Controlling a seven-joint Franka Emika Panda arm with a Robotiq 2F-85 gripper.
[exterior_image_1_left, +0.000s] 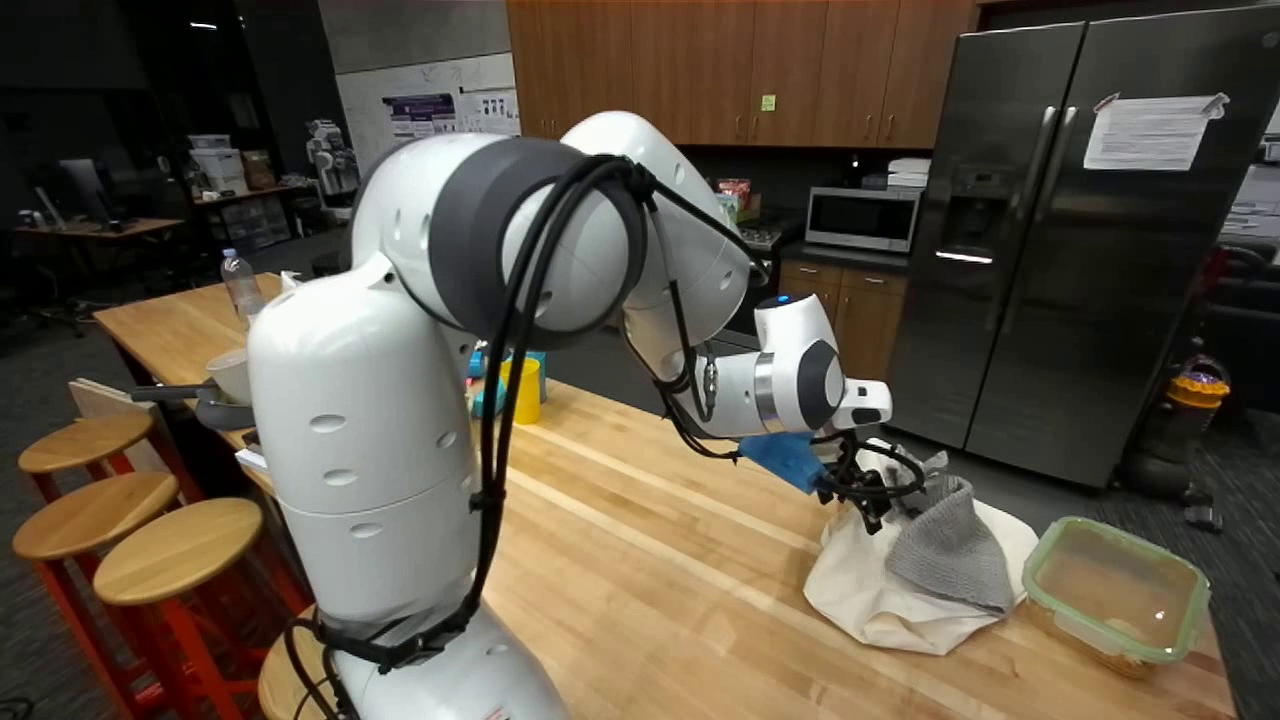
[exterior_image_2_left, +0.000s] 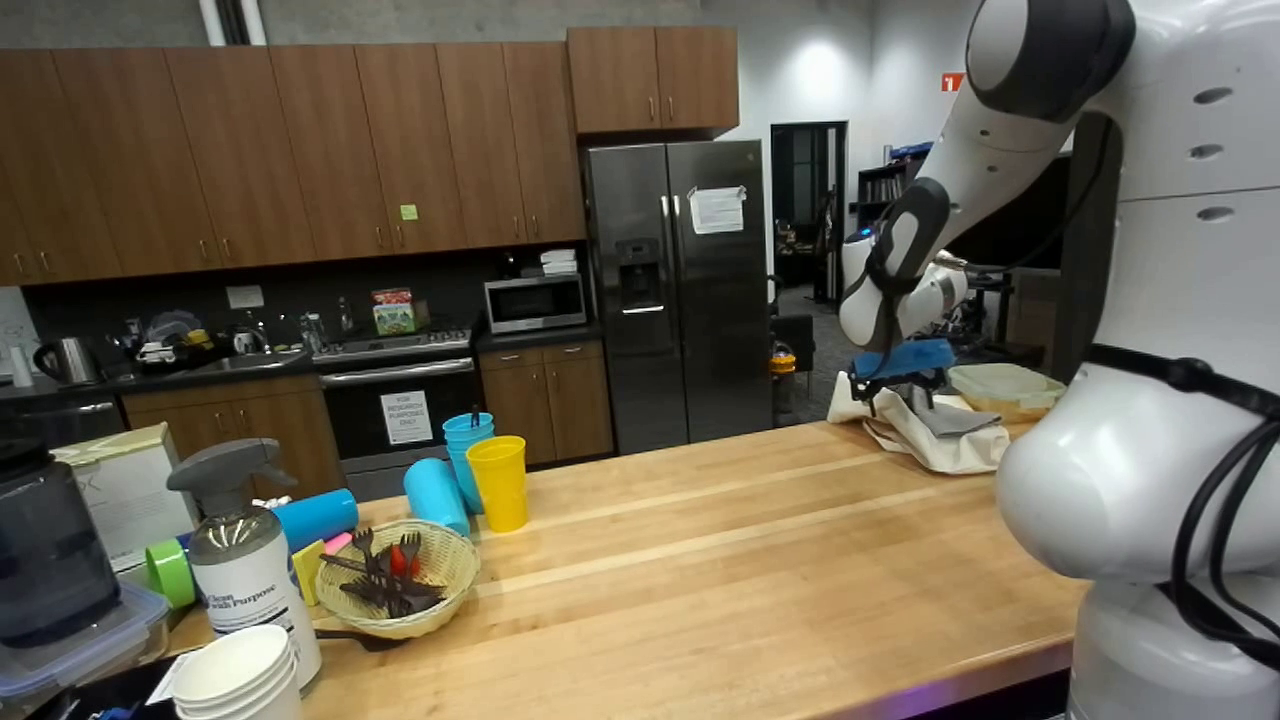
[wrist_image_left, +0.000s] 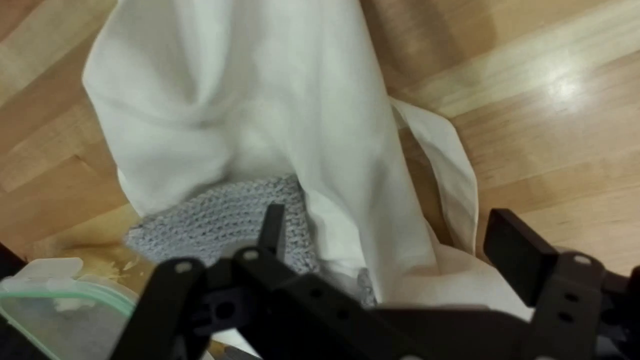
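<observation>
My gripper (wrist_image_left: 387, 232) is open in the wrist view, its two black fingers wide apart over a cream cloth bag (wrist_image_left: 260, 100). A fold of the bag and its strap (wrist_image_left: 452, 160) lie between the fingers. A grey knitted cloth (wrist_image_left: 220, 215) lies partly inside the bag's opening, under the left finger. In the exterior views the gripper (exterior_image_1_left: 870, 505) (exterior_image_2_left: 893, 392) is low at the bag (exterior_image_1_left: 850, 600) (exterior_image_2_left: 950, 448), with the grey cloth (exterior_image_1_left: 955, 550) (exterior_image_2_left: 955, 418) beside it. Whether the fingers touch the fabric is unclear.
A clear container with a green-rimmed lid (exterior_image_1_left: 1115, 590) stands beside the bag near the end of the wooden table (exterior_image_2_left: 720, 570). At the opposite end are a wicker basket (exterior_image_2_left: 455, 585) of dark forks, a yellow cup (exterior_image_2_left: 498, 485), blue cups (exterior_image_2_left: 437, 495) and a spray bottle (exterior_image_2_left: 245, 570).
</observation>
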